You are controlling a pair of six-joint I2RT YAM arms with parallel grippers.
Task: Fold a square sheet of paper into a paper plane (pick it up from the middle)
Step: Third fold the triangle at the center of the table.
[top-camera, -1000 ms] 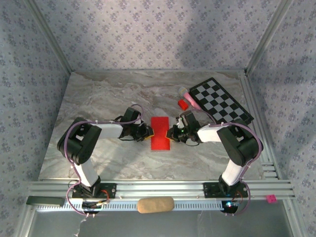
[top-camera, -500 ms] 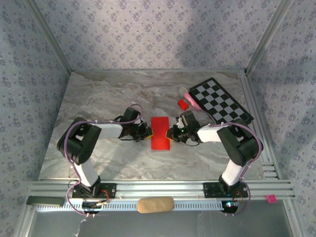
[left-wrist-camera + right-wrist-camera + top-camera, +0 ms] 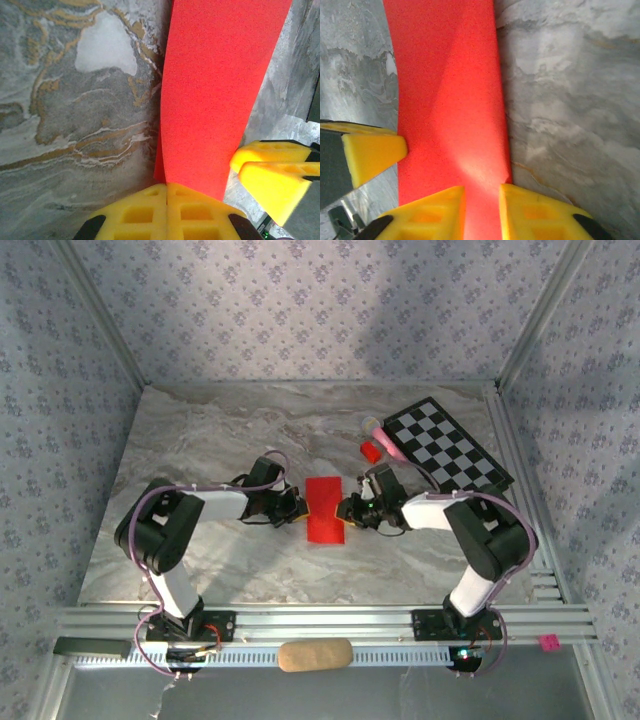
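Note:
The square sheet of paper is bright red and folded into a narrow strip on the marble table, between the two grippers. My left gripper is at its left edge. In the left wrist view the paper runs up from my left gripper, whose yellow jaws are pressed together on its edge. My right gripper is at the right edge. In the right wrist view its jaws stand slightly apart with the paper lying between them. Each wrist view also catches the other gripper's yellow fingers.
A black-and-white checkerboard lies at the back right, with a small red block and a pink object beside it. A tan oblong rests on the front rail. Patterned walls enclose the table.
The arms have barely moved. My left gripper has closed fully on the paper's left edge, and my right gripper's jaws have parted a little.

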